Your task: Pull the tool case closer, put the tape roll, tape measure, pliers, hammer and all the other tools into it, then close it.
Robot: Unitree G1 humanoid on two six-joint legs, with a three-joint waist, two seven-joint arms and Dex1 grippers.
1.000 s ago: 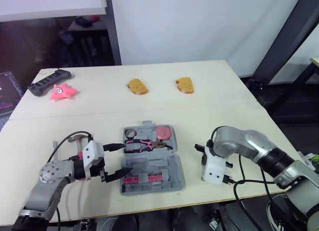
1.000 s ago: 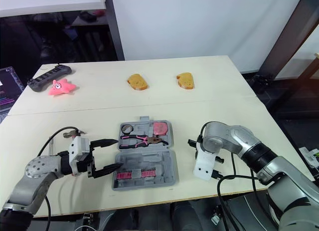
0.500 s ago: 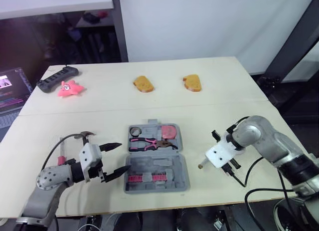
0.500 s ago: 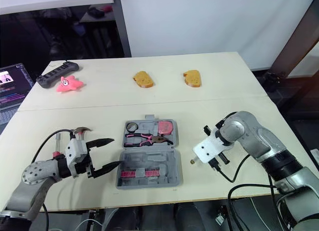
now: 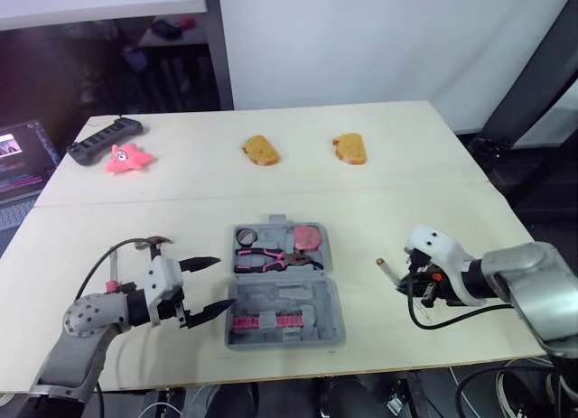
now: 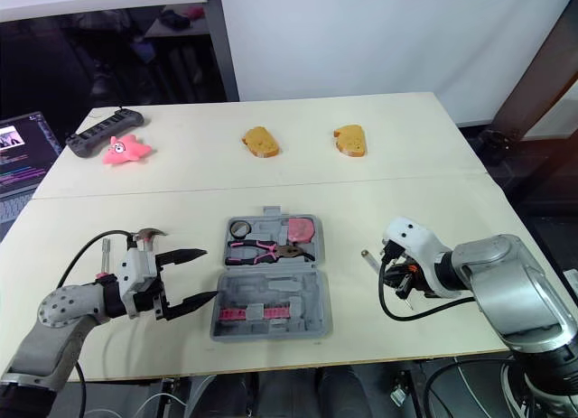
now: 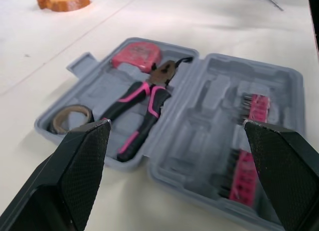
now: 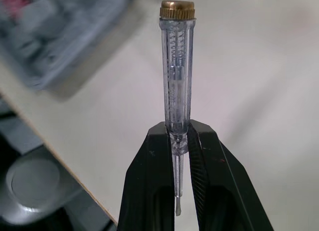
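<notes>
Clear screwdriver (image 8: 177, 66) pinched in right gripper (image 8: 178, 133), case (image 5: 302, 299) open

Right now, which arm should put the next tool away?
Right. The right gripper is shut on the clear screwdriver beside the open tool case; the left gripper is open and empty.

White wall (image 5: 361, 39), pale table (image 5: 181, 210), laptop (image 5: 13, 161) beside.

1 bread slice (image 5: 260, 151), 2nd bread slice (image 5: 350, 149), pink star toy (image 5: 125, 157) beside black power strip (image 5: 104, 139).
</notes>
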